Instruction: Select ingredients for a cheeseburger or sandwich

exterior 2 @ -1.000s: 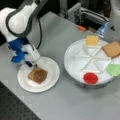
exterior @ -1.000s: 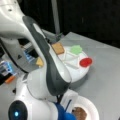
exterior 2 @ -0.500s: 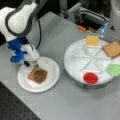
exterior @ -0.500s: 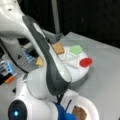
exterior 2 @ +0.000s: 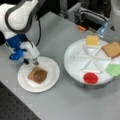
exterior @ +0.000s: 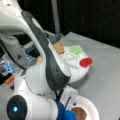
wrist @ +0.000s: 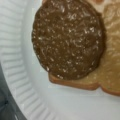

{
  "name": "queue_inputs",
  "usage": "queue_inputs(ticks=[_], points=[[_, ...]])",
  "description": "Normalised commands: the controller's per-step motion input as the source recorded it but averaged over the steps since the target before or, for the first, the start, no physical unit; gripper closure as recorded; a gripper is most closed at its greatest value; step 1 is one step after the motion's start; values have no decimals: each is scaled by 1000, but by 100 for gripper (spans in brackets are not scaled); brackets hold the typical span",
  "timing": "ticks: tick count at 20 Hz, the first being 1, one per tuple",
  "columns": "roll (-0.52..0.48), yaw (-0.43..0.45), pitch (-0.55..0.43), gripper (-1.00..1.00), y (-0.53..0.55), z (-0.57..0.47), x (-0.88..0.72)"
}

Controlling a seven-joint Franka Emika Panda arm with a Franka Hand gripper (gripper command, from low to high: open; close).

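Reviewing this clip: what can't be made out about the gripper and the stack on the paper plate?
- Gripper: fingertips too small and blurred in a front view; absent from the wrist view.
- Paper plate: arm covers its left part, bottom edge cuts it.
- Bread slice: patty covers most; right edge crops it.

The arm (exterior: pixel 47 62) is blocking a big chunk of the divided tray (exterior: pixel 82 72) and most of the paper plate (exterior: pixel 92 110) in a front view, so only part of the patty (exterior: pixel 79 113) is peeking out at the bottom edge. In the wrist view the bread slice (wrist: pixel 110 72) is getting cut off at the right edge, and the gripper isn't showing there at all. Its fingers (exterior 2: pixel 35 62) are coming out too small and blurry in a front view to tell how they're set.
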Motion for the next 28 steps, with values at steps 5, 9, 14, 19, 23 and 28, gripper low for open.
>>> queue_inputs(ticks=[5,9,14,19,23,28], points=[[-229,48,158,-100,288,230,-290],[-345,-31,81,-100,418,153,-368],[-475,-145,26,-100,489,90,-366],[-503,-186,50,-100,556,169,-392],[-471,-152,-10,-100,476,90,-414],[-406,-161,-75,-100,282,2,-483]])
